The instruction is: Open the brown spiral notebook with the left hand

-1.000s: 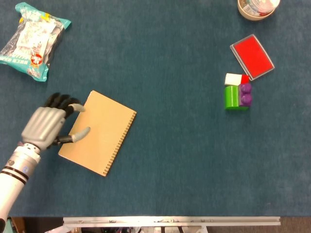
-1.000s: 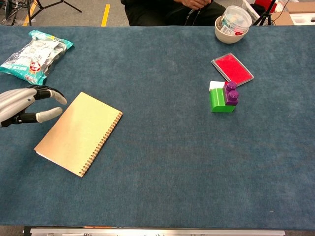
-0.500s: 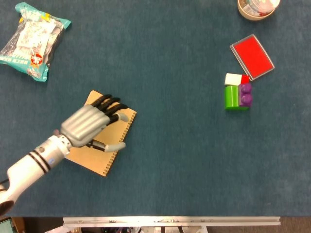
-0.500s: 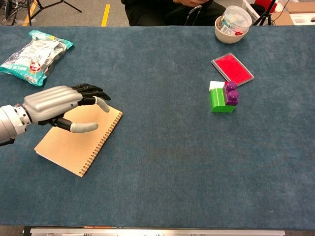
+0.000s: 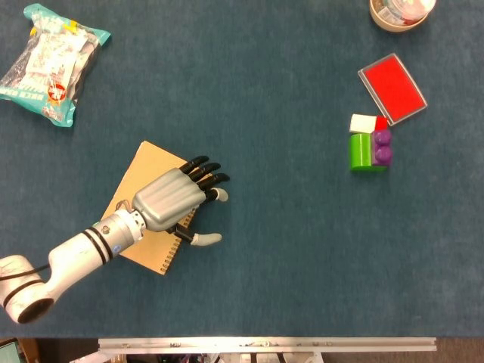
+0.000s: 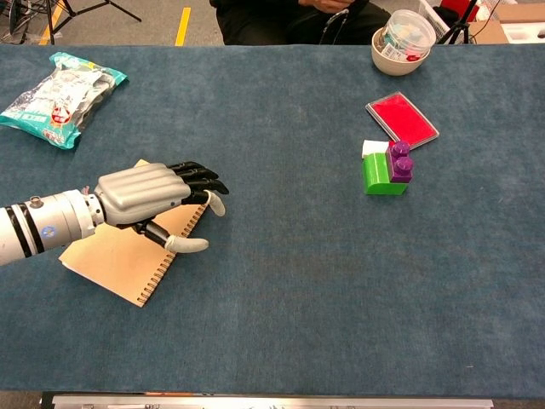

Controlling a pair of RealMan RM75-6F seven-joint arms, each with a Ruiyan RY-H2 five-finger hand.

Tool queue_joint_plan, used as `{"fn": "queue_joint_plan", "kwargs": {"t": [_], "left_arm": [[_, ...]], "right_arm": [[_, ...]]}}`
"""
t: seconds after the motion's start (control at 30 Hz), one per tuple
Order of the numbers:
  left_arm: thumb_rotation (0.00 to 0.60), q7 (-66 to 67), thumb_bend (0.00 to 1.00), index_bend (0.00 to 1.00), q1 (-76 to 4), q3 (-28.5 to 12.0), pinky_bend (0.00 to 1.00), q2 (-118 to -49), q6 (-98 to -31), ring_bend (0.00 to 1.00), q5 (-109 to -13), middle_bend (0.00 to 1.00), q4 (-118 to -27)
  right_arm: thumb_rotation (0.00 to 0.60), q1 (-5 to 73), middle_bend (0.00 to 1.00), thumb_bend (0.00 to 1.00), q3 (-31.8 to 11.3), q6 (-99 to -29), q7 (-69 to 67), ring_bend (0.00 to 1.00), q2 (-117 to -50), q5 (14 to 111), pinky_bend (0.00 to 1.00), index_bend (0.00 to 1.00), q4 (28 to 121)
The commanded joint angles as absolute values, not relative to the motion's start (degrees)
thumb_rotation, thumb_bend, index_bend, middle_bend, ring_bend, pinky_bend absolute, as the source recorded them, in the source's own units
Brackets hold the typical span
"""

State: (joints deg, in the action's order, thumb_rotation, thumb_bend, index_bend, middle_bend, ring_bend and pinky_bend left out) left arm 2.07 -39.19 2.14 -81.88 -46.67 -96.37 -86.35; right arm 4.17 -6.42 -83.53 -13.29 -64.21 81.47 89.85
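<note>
The brown spiral notebook [image 5: 140, 174] [image 6: 106, 256] lies closed on the blue table, its wire spine along the right edge. My left hand [image 5: 175, 199] [image 6: 153, 198] hovers over the notebook's right half with fingers spread, the fingertips [image 5: 221, 194] past the spine and the thumb beyond the spine's lower stretch. It holds nothing. Whether it touches the cover cannot be told. The hand hides only part of the spine. My right hand is in neither view.
A snack bag [image 5: 51, 62] [image 6: 61, 95] lies at the far left. At the right are a red pad [image 5: 391, 88] [image 6: 402, 119], a green and purple block with a white piece [image 5: 369, 145] [image 6: 385, 169], and a bowl [image 5: 399, 11] [image 6: 400, 41].
My left hand has moved right from beside the notebook's left edge across the cover, and its fingers now reach past the spine. The notebook has not shifted.
</note>
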Motion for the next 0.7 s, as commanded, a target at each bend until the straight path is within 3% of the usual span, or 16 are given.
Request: {"fn": "queue_joint_plan", "kwargs": {"t": [0.03,0.7], "left_arm": [[0.000,4.2,0.17,0.24,-39.8,1.8,0.00,-82.8,-45.6,0.00,-94.6,0.11,-85.5],[0.000,10.5,0.17,0.27,-40.8,3.3,0.00,-85.2,-44.8,0.00,-90.9,0.14,-82.3]], "right_arm": [[0.600,4.0,0.37,0.53,-6.4,-83.7,-13.5,0.28,-64.2,81.4,0.37,0.38,89.7],[0.600,3.1,0.37,0.53,-6.5,-84.4,-14.3,0.28,-63.9,81.3,0.37,0.38,89.3]]}}
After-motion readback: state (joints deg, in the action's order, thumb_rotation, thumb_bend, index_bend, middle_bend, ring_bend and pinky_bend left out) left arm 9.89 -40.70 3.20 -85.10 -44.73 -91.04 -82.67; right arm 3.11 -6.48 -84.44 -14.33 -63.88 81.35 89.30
